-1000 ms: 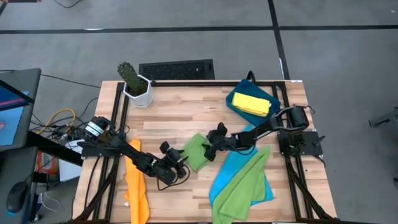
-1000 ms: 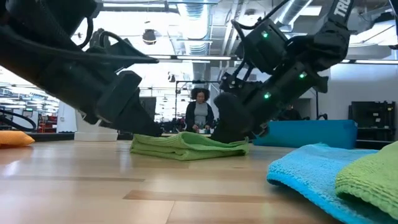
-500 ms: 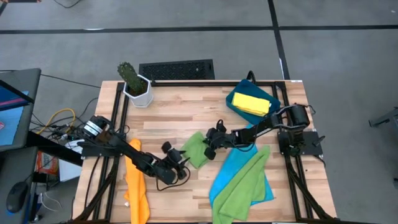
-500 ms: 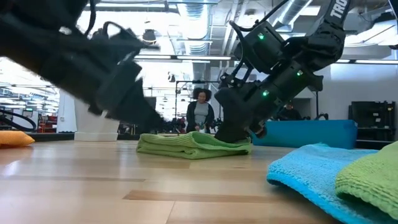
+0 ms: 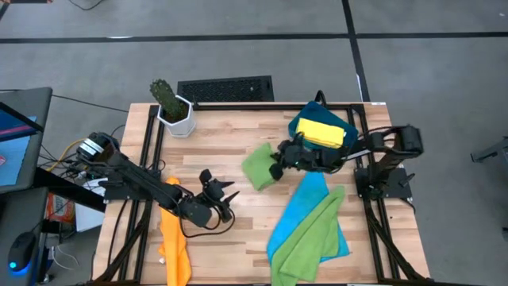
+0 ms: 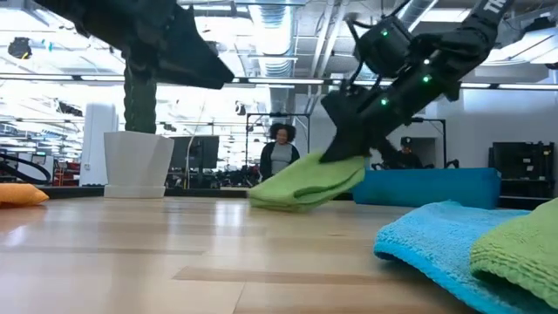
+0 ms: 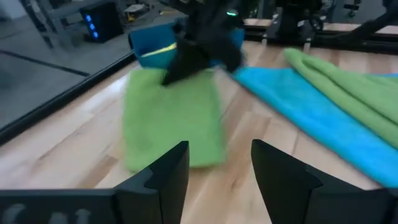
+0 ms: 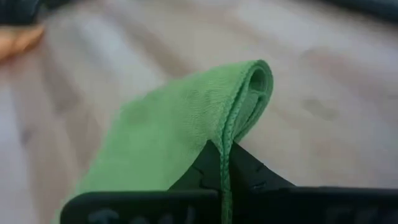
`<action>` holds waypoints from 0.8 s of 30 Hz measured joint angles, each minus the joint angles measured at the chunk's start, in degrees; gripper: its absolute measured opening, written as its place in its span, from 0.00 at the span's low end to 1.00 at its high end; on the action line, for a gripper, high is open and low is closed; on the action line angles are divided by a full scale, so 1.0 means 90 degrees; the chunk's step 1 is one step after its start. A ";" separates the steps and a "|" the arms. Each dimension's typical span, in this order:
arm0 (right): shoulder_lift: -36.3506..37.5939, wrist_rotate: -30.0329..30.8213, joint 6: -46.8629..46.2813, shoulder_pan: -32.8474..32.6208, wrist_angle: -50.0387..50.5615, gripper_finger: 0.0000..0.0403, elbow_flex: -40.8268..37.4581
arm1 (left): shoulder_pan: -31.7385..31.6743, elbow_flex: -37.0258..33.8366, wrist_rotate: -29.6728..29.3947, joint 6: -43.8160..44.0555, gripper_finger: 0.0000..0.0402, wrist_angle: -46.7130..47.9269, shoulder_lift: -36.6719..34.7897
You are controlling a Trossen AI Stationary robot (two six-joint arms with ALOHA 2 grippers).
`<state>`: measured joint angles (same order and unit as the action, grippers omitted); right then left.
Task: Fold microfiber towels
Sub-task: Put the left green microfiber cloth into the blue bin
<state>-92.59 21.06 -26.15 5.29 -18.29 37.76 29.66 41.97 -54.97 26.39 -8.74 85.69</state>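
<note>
**Folded green towel pinched, heading for the tray**

Right gripper is clamped on the edge of the folded green towel, holding it lifted and tilted. Looks like the stow step: fold done, now carry it to the blue tray where the yellow towel already lies. Next move calls for a lift over the tray wall, then release flat on the yellow one without the fold springing open.

Left gripper waits, fingers spread and empty, beside the orange towel. Blue towel with the second green towel on it is unfolded at the right front.

View differences: the low view shows the towel's free end sagging to the table; the high view can't. Right wrist view alone shows the doubled edge between the pads.
</note>
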 joint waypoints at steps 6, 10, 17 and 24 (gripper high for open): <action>0.1099 0.0854 -0.0103 0.0336 -0.0008 0.05 -0.0568 | 0.0001 -0.0005 0.0026 -0.0172 0.41 0.0171 -0.0037; 0.1815 0.1405 -0.0417 0.0712 0.0155 0.05 -0.0911 | 0.0001 -0.0005 0.0017 -0.0126 0.41 0.0314 -0.0034; 0.2498 0.2405 -0.0904 0.1253 0.0495 0.05 -0.1376 | 0.0001 -0.0005 0.0013 -0.0129 0.41 0.0317 -0.0034; 0.2544 0.3041 -0.1084 0.1688 0.0865 0.05 -0.1445 | -0.0001 -0.0005 -0.0052 -0.0143 0.41 0.0336 -0.0034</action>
<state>-69.69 48.43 -35.90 20.48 -10.50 24.75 29.65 41.93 -55.44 25.11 -5.72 85.38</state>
